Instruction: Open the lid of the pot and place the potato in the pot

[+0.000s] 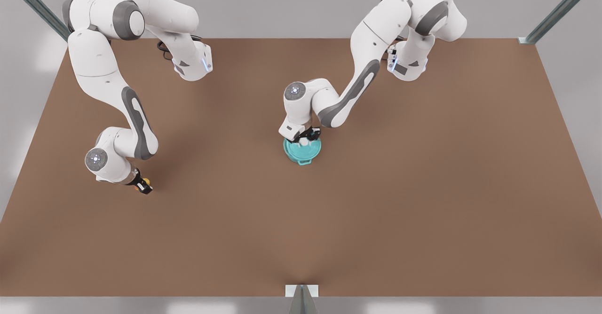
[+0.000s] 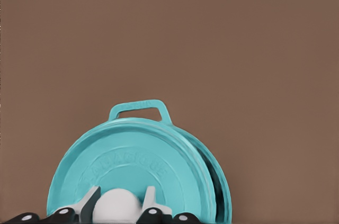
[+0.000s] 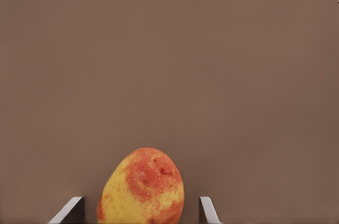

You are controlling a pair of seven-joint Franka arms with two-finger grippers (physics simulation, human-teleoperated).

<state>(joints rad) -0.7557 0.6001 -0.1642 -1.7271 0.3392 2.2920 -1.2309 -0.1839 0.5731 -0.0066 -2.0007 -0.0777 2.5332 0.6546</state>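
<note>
Brown table point(image 1: 423, 187) all round in the front view. Teal pot point(image 1: 302, 150) near the middle, left gripper point(image 1: 306, 137) down on the pot lid point(image 1: 301, 147). Right gripper point(image 1: 142, 185) low at the front view's left, around the potato point(image 1: 146, 181).

Left wrist view: fingers point(image 2: 90, 202) pinched on the lid's white knob point(image 2: 117, 206), lid point(image 2: 135, 173) sitting slightly off the pot point(image 2: 220, 181).

Right wrist view: potato point(image 3: 142, 187) between spread fingers point(image 3: 69, 211), gaps both sides.

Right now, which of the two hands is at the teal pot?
The left hand, its fingers closed on the white knob of the flat teal lid. The right hand straddles the yellow-orange potato, fingers apart.
</note>
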